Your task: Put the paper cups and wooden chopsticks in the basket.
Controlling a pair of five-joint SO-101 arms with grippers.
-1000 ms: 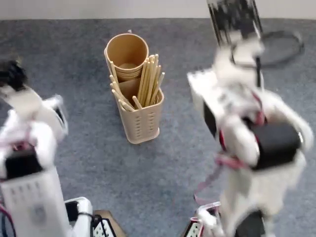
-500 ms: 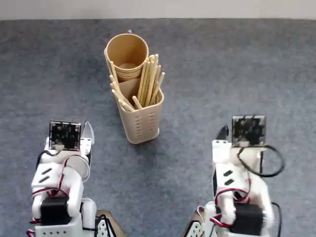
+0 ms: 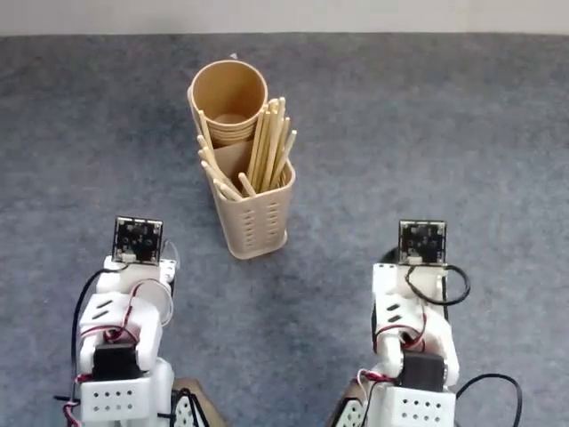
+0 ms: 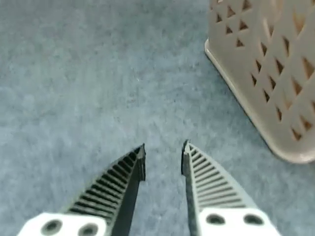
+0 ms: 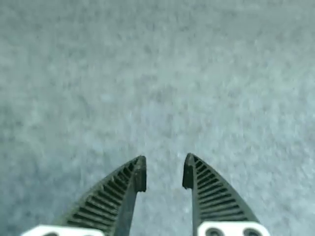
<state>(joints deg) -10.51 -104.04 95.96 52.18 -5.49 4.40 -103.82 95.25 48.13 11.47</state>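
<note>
Basket (image 3: 253, 218) stands on carpet (image 3: 400, 133) between the arms. Cups (image 3: 229, 93) are stacked inside it, chopsticks (image 3: 267, 147) upright beside them. Left gripper (image 4: 163, 150): fingers slightly apart, empty, basket near but not touching. Right gripper (image 5: 163, 164): fingers slightly apart, empty, well apart from basket.

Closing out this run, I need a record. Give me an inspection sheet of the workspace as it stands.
Surface: grey carpet, bare around the arms.
Job's things: basket upright, holding stacked paper cups and wooden chopsticks.
Clutter: nothing seen.
Grippers: left gripper open, empty, beside the basket; right gripper open, empty, over carpet.
Cables: black cable looped on the right arm; red wires on the left arm.
Surroundings: pale strip along the far edge.
</note>
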